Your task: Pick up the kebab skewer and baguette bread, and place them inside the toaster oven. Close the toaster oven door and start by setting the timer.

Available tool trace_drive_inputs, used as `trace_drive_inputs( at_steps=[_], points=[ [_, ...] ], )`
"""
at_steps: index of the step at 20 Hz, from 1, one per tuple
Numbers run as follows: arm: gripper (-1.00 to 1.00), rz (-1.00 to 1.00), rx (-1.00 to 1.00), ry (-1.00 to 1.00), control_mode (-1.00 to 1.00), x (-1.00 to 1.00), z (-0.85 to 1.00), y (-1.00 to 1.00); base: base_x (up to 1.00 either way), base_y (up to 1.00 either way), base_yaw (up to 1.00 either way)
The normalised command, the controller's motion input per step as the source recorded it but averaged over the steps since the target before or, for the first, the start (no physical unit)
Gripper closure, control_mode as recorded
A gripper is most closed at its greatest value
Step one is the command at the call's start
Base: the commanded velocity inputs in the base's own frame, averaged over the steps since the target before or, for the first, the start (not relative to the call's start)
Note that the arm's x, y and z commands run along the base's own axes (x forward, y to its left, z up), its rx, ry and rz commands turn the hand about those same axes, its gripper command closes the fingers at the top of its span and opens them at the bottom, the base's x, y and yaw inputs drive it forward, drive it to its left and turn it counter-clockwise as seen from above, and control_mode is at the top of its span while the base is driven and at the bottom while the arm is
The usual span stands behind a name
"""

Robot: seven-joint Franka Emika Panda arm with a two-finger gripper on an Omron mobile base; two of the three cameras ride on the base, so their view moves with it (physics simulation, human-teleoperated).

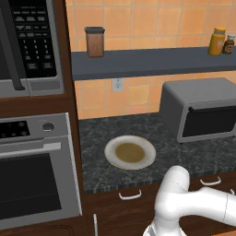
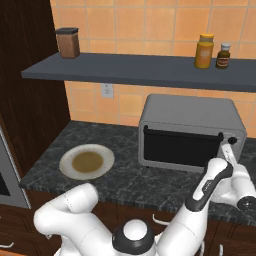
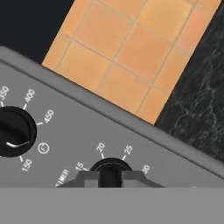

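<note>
Two dials sit on the control panel of the toaster oven [image 2: 190,132], and the pincer [image 3: 109,175] is clenched on the lower one, the timer knob [image 3: 110,168], its tips set either side of the knob's ridge. The other dial, the temperature knob [image 3: 13,131], is just beside it on the same panel and is not touched. The toaster oven stands toward the right end of the table [image 2: 125,182], close to the tiled back wall, under the shelf [image 2: 140,70]. Its door [image 2: 182,147] is shut, dark glass upright against the grey frame, so whether the skewer and the bread lie inside cannot be told through it. A plate [image 2: 75,172] sits near the left end of the table, nothing on it but a brown patch in its middle.

Only the timer seems left to set. To do it well, the wrist should turn about the knob's own axis, so the tips neither slide off the ridge nor pry at it. Keep the squeeze firm and push lightly toward the panel, not sideways. Turn toward the marked minutes; a small turn should be enough to start it.
</note>
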Motion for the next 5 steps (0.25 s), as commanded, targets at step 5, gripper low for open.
trace_drive_inputs(
  at_steps=[5],
  points=[
    [1.0,-0.09,0.32,0.0,-1.0,0.0,-0.15,0.0,0.0,0.0,0.0]
  ],
)
